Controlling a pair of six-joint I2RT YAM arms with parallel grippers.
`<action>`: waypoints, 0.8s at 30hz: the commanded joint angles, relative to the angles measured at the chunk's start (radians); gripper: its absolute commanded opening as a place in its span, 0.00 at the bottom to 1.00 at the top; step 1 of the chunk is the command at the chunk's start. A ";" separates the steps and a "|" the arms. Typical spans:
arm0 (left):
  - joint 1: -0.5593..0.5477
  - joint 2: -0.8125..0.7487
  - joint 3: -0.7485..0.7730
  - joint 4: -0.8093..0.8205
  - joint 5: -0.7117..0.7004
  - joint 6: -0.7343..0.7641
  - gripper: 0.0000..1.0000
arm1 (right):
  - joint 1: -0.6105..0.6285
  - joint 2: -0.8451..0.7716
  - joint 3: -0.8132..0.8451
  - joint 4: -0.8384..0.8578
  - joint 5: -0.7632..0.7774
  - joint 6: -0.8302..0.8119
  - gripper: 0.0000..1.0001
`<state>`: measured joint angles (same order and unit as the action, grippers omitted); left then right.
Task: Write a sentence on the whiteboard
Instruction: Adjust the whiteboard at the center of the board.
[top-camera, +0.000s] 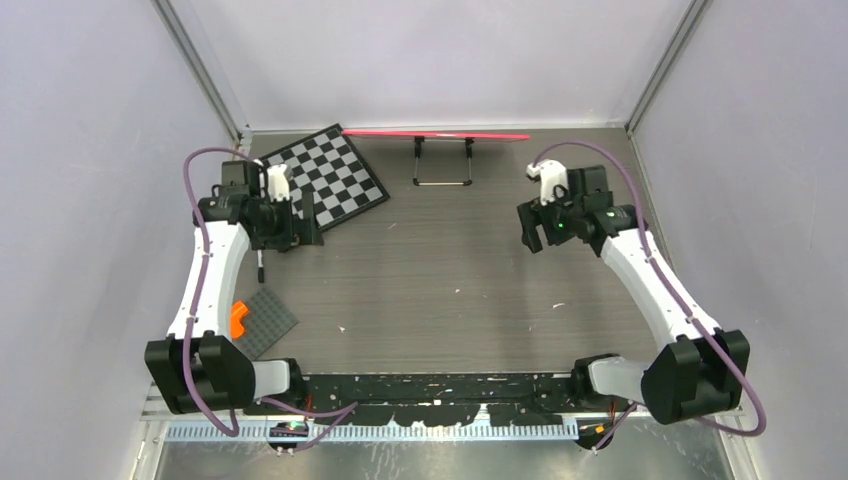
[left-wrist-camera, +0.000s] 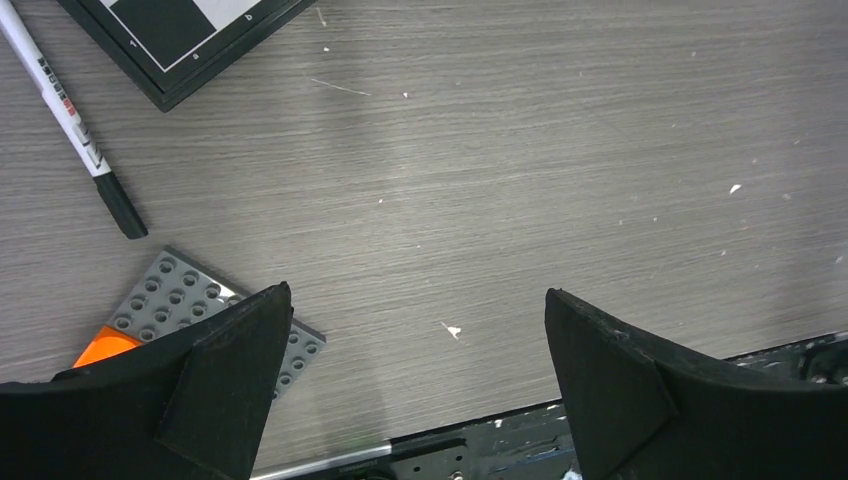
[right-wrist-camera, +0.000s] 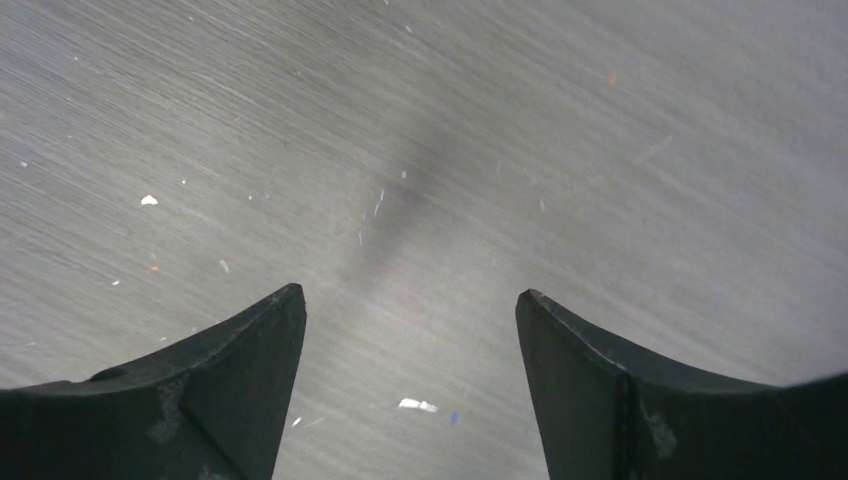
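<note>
Both arms reach forward, wrists turned inward. The left end effector (left-wrist-camera: 415, 300) and right end effector (right-wrist-camera: 410, 300) hang over the desk (top-camera: 450, 280), jaws spread wide, grasping nothing. The whiteboard (top-camera: 435, 133) stands edge-on at the desk's far edge, well apart from both, its face hidden. A marker (left-wrist-camera: 75, 125) lies beside the chessboard (top-camera: 330, 178), label print unreadable.

The top view looks from above, behind the near edge, over the whole desk (top-camera: 450, 290); the wrist views look down, close to it, past the left claw (left-wrist-camera: 415, 320) and right claw (right-wrist-camera: 410, 300); top and left views share the marker (left-wrist-camera: 70, 112) and grey plate (left-wrist-camera: 170, 295).
</note>
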<state>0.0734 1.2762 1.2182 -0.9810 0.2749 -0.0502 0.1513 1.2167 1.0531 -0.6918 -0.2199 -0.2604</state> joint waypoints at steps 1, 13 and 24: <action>0.065 -0.023 0.036 0.047 0.090 -0.061 1.00 | 0.128 0.065 0.022 0.180 0.135 -0.130 0.78; 0.174 -0.021 0.052 0.076 0.201 -0.128 1.00 | 0.377 0.378 0.123 0.528 0.159 -0.535 0.00; 0.210 -0.024 0.053 0.070 0.198 -0.122 1.00 | 0.414 0.788 0.424 0.668 0.249 -0.793 0.00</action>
<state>0.2768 1.2762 1.2285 -0.9344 0.4500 -0.1757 0.5610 1.9324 1.3762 -0.1265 -0.0166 -0.9134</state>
